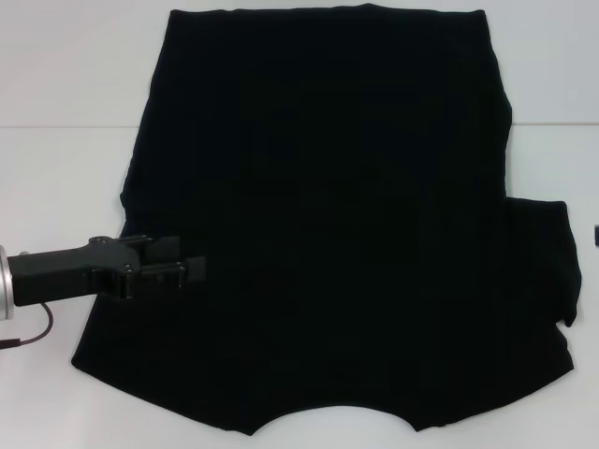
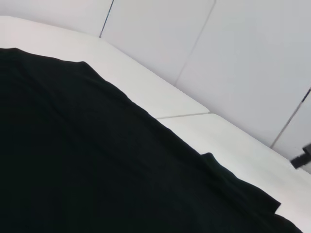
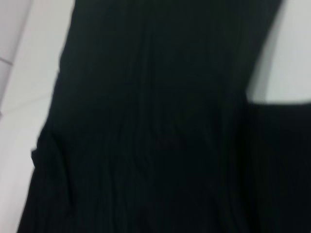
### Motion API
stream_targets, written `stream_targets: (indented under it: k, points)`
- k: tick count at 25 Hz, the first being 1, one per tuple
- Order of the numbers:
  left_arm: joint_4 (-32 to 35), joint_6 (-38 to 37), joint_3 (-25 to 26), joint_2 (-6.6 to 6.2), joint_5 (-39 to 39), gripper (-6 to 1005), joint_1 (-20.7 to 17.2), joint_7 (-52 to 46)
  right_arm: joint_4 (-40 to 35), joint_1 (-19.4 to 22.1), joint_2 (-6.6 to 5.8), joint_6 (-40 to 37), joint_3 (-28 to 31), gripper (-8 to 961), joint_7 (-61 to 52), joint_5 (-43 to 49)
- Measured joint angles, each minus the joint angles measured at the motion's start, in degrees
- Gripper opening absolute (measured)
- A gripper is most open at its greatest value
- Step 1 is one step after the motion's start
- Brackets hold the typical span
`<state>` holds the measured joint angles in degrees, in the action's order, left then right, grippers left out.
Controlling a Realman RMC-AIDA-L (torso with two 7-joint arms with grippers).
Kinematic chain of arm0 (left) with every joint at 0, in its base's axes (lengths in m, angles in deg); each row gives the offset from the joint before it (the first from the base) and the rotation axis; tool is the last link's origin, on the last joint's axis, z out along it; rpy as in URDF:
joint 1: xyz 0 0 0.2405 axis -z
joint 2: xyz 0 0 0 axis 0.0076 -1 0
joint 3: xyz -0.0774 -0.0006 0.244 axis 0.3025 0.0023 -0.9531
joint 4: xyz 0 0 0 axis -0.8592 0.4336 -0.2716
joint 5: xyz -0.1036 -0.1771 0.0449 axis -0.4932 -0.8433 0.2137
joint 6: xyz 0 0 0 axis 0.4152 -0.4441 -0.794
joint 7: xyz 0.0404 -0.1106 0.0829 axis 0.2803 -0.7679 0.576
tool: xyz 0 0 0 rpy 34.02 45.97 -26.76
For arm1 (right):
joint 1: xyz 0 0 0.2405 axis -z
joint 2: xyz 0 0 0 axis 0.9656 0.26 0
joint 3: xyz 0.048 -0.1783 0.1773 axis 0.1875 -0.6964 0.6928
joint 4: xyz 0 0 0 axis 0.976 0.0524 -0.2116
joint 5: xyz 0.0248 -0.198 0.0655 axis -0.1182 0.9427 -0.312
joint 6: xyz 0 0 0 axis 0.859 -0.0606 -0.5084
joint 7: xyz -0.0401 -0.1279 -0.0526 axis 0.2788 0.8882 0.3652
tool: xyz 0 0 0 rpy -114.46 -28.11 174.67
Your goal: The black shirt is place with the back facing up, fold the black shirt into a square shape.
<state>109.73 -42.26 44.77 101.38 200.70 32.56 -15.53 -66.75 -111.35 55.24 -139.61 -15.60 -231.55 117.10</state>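
Note:
The black shirt (image 1: 328, 215) lies spread flat on the white table (image 1: 56, 75), plain side up, no lettering showing. Its right sleeve (image 1: 543, 262) sticks out sideways; no sleeve sticks out on the left side. My left gripper (image 1: 190, 260) reaches in from the left, low over the shirt's left edge, fingers mostly open and holding nothing. The left wrist view looks across the black shirt (image 2: 73, 160) toward the far table edge. Black shirt cloth (image 3: 155, 121) fills the right wrist view. The right gripper itself is almost out of view.
White table shows to the left, right and behind the shirt. A seam (image 1: 65, 124) crosses the table top. The tip of the right gripper shows at the right border. Pale wall panels (image 2: 218, 58) stand behind the table.

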Motion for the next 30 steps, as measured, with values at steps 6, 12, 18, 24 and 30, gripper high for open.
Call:
stream_targets:
  k: [6, 12, 18, 24, 30]
  points:
    - [-0.06, 0.44, 0.03, 0.00, -0.10, 704, 0.76, -0.15, -0.50, 0.09, 0.45, -0.94, -0.25, 853, -1.19, 5.58]
    - [-0.35, 0.66, 0.04, 0.04, -0.20, 704, 1.70, -0.29, 0.01, -0.16, 2.69, 2.76, -0.42, 736, -1.28, 8.86]
    - [-0.48, 1.92, 0.04, 0.32, -0.21, 704, 2.20, -1.00, 1.83, -0.33, 4.64, 8.65, -0.31, 522, -1.37, 9.23]
    - [-0.52, 2.19, 0.04, 0.41, -0.74, 705, 2.22, -1.05, 6.21, -2.00, 4.98, 12.82, -0.82, 466, -1.63, 10.36]
    - [-0.53, 2.79, 0.04, 0.39, -1.66, 705, 1.94, -1.05, 6.91, -3.29, 5.77, 15.39, -0.82, 420, -3.00, 12.49]
